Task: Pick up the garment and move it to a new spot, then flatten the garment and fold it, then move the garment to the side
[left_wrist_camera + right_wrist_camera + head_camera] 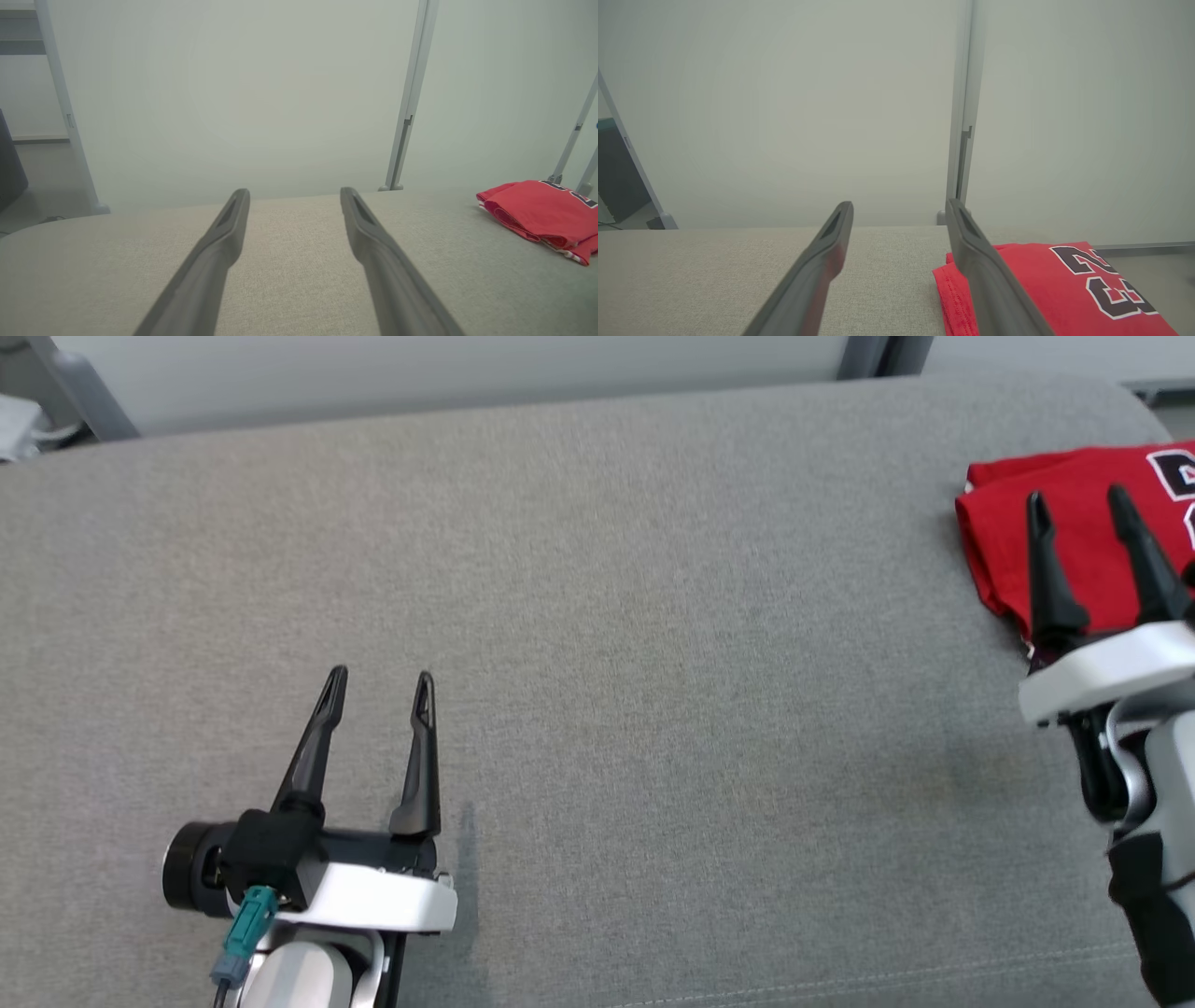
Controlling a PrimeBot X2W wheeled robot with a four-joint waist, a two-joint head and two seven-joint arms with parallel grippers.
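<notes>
The garment [1083, 537] is a red jersey with dark, white-edged numbers, lying folded at the right end of the grey padded surface [607, 616]; it also lies at the right in the left wrist view [537, 214] and in the right wrist view [1045, 289]. My right gripper [1078, 499] hovers open over the garment's near left part, with nothing between its fingers [980, 261]. My left gripper [381, 681] stands open and empty over bare cushion at the lower left, far from the garment. Its fingers [224, 233] point toward the back edge.
The grey surface ends at a rounded back edge [467, 415], with a pale wall panel and metal posts [406, 116] behind. The cushion's right end curves off near the garment [1144, 406]. A seam runs along the front edge [887, 980].
</notes>
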